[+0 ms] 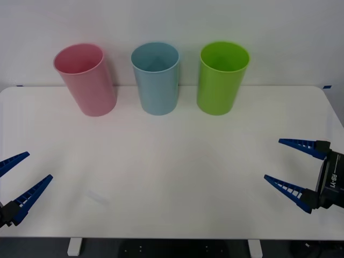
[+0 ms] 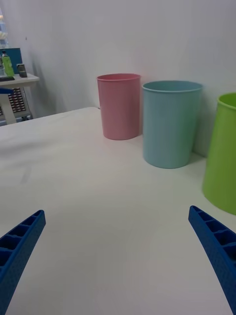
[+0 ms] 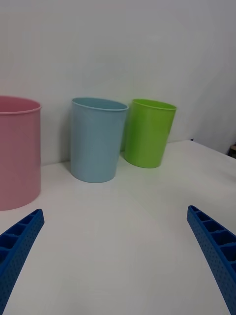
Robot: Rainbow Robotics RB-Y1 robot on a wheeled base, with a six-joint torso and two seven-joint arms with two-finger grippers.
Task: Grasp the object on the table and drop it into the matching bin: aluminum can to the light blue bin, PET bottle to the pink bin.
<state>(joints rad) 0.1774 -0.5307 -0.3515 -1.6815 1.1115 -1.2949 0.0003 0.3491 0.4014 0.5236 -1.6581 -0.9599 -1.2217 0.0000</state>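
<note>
Three bins line the far edge of the white table [image 1: 172, 161]: the pink bin [image 1: 86, 80] toward the left corner, the light blue bin [image 1: 156, 79] in the middle, a lime green bin [image 1: 221, 79] just beside it. The left tool [image 1: 19, 180], released with fingers spread, sits at the near left corner; the right tool [image 1: 293, 169], likewise released, sits at the right edge. Both are well apart from the bins.

The right gripper [image 1: 284, 163] has two blue, ribbed, tapering plastic fingers with open triangular cells, fixed to a black wrist block [image 1: 332, 180] printed "RB-Y1" in white. The left gripper [image 1: 23, 174] carries the same blue ribbed fingers on a black base.
</note>
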